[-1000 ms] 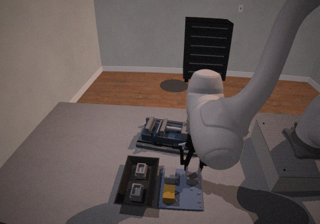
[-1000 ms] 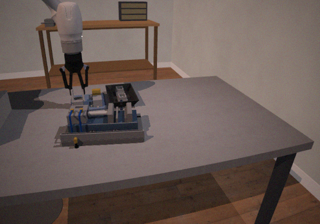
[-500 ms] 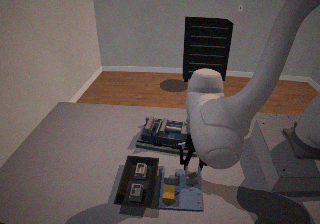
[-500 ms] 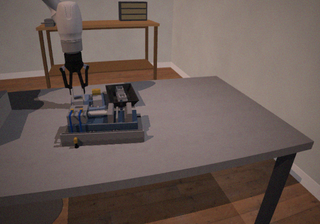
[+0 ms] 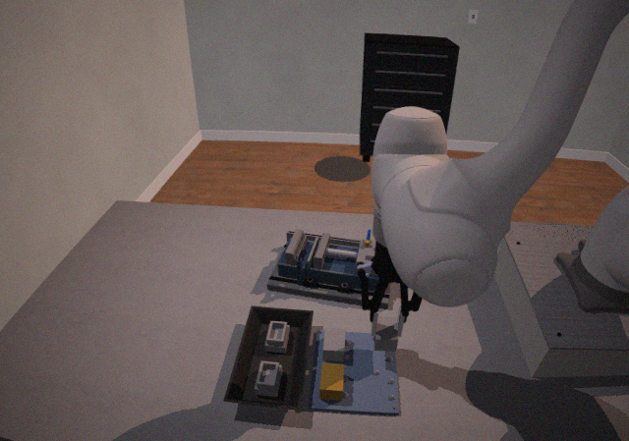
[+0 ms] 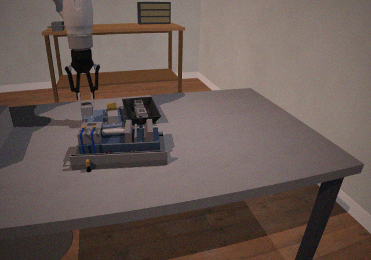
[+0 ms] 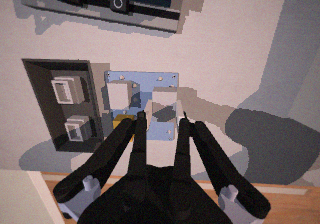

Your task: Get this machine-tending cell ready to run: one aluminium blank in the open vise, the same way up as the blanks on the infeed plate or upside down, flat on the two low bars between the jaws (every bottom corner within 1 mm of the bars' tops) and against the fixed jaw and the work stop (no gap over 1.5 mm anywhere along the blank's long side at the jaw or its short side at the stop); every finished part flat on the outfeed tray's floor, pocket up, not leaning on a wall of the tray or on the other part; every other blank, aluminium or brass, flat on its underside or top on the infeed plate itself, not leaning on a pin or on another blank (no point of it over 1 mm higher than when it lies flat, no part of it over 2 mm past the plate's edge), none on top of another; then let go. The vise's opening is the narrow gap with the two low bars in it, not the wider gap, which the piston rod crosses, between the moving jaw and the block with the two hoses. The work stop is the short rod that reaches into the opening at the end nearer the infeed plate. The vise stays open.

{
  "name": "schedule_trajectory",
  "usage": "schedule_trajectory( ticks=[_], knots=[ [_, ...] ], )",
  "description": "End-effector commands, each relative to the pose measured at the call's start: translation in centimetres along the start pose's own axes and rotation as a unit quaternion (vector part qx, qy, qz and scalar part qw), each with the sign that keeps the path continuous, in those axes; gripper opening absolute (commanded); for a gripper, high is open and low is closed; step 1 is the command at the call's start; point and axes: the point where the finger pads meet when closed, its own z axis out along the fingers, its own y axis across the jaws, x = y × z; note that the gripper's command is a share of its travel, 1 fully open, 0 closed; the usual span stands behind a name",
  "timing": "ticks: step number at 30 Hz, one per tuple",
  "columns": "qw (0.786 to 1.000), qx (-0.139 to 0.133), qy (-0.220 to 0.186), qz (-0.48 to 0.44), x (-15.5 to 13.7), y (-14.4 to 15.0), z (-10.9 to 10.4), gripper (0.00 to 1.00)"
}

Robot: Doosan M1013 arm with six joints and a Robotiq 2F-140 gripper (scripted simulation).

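Gripper [image 5: 388, 318] [image 6: 86, 96] [image 7: 164, 106] had aluminium blank [image 5: 388, 319] [image 6: 86, 109] [image 7: 164, 104] pinched, up over infeed plate [image 5: 366, 398] [image 6: 98, 113] [image 7: 155, 134]. Brass blank [image 5: 332, 381] [image 6: 111, 106] [image 7: 121, 118] and another pale blank [image 5: 334, 342] [image 6: 112, 118] [image 7: 120, 94] sat near, outfeed tray [image 5: 309, 345] [image 6: 157, 109] [image 7: 95, 104] just beside plate.

From my feed, the tabletop [image 5: 167, 284] [image 6: 239, 149] looks matt grey and faintly grainy. I see a yellow block [image 5: 331, 381] [image 6: 111, 106] with a dull brassy look, and pale, smooth parts [image 5: 277, 336] [image 6: 138, 103] [image 7: 68, 90] like satin aluminium. The vise's rod [image 5: 341, 253] [image 6: 113, 131] looks like smooth metal. My end effector [image 5: 388, 318] [image 6: 86, 96] [image 7: 164, 106] has matt black links, under a smooth, painted-looking white arm [image 5: 436, 213] [image 6: 78, 14]. The far bench [image 6: 119, 28] reads as brown wood.
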Motion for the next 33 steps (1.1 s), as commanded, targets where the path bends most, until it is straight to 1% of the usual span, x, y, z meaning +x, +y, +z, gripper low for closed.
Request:
schedule_trajectory(
  ticks=[1,7,12,15,24,25,27,32,33],
  knots=[
    [1.000,0.009,-0.001,0.002,0.1,-0.7,-1.8,0.00],
    [1.000,0.009,-0.001,0.002,0.1,-0.7,-4.5,0.00],
    [1.000,0.009,-0.001,0.002,0.1,-0.6,-6.0,0.00],
    [1.000,0.009,-0.001,0.002,0.1,-0.6,-6.6,0.00],
    [1.000,0.009,-0.001,0.002,0.1,-0.7,-6.8,0.00],
    [1.000,0.009,-0.001,0.004,0.6,-1.2,-6.9,0.00],
    [1.000,0.009,-0.001,0.011,2.8,-3.6,-7.1,0.00],
    [1.000,0.009,-0.001,0.020,5.8,-6.4,-7.2,0.00],
    [1.000,0.009,-0.001,0.020,5.8,-6.4,-7.2,0.00]
  ],
)
